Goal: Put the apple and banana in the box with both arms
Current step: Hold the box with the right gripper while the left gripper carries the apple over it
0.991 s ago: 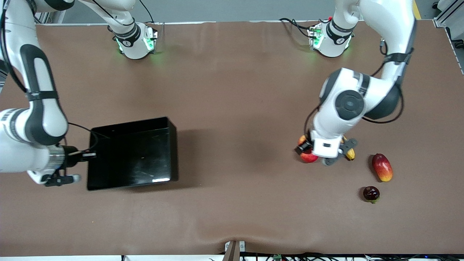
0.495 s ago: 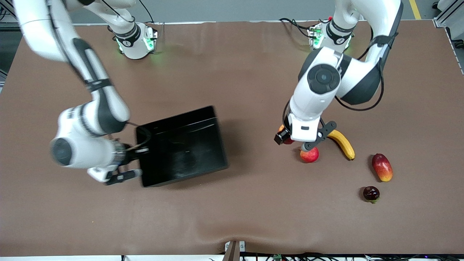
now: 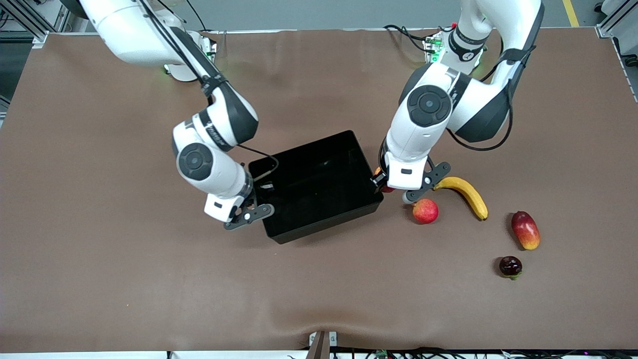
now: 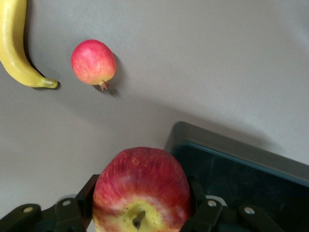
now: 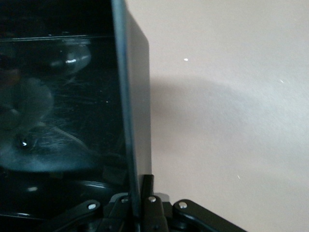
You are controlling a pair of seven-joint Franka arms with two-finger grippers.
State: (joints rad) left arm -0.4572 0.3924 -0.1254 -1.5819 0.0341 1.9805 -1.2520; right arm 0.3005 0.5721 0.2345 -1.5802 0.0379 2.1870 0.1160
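The right gripper (image 3: 255, 198) has dragged the black box (image 3: 319, 184) by its wall from the right arm's end of the table to the middle — it now sits just beside the fruit. The left gripper (image 3: 383, 183) has lifted the apple (image 4: 141, 189) off the table and carried it to the box's edge. That move uncovered the banana (image 3: 466, 194) and the pinkish-red fruit (image 3: 425, 211).

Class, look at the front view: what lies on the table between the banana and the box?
Between the banana and the box lies the pinkish-red fruit; the left hand hangs there, shut on the apple, at the box's wall. The front view shows this.
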